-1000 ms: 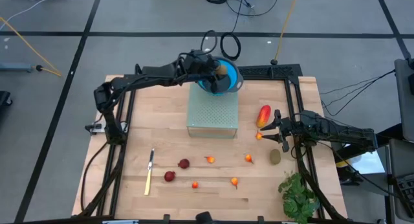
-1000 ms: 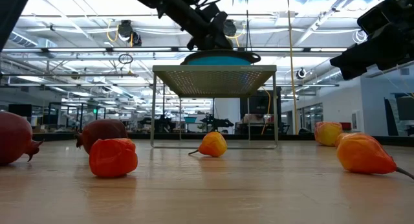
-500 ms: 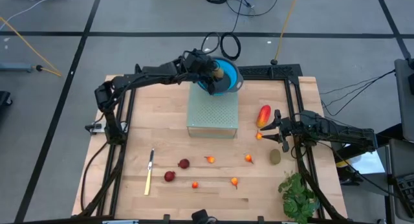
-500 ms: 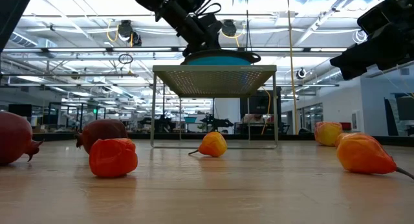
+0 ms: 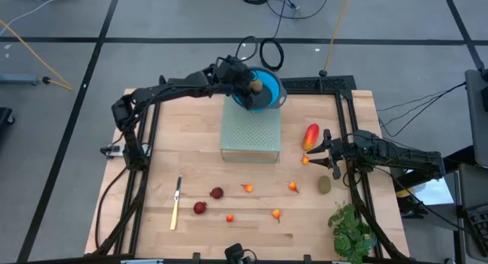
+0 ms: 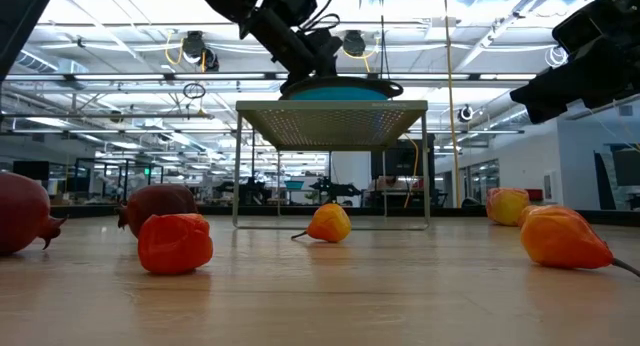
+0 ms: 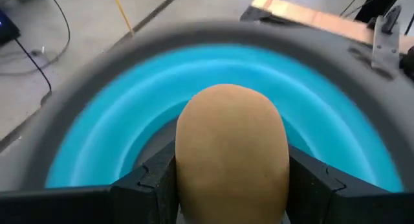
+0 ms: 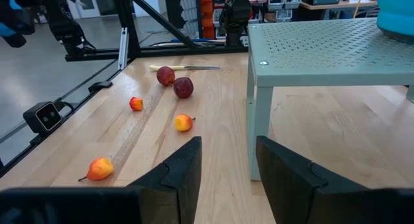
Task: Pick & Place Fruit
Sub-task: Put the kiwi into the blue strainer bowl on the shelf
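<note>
My left gripper [image 5: 254,85] is shut on a brownish-olive oval fruit [image 7: 231,153], just above the inside of the blue bowl [image 5: 268,96]. The bowl stands on a pale green perforated stand [image 5: 251,134]. My right gripper [image 5: 326,151] waits open at the table's right with nothing between its fingers. Beside it lie a red-and-yellow piece [image 5: 310,136], a tiny orange fruit [image 5: 306,160] and an olive oval [image 5: 325,185]. Two dark red fruits [image 5: 216,193] and several tiny orange ones [image 5: 247,188] lie near the front edge. My left gripper pinches the oval fruit by its two opposite sides [image 7: 184,166] between its two fingers [image 7: 152,182]. The fingers slant downward, coming from the table's left. The fruit sits lifted clear over the bowl's blue hollow [image 7: 116,127].
A yellow-handled knife [image 5: 176,203] lies at the front left. A leafy green plant [image 5: 351,230] sits at the front right corner. Bare wood lies to the stand's left. Dark frame rails run along the table's left and right sides.
My left gripper has shifted a little toward the table's left over the bowl and tipped further down, still shut on the oval fruit.
</note>
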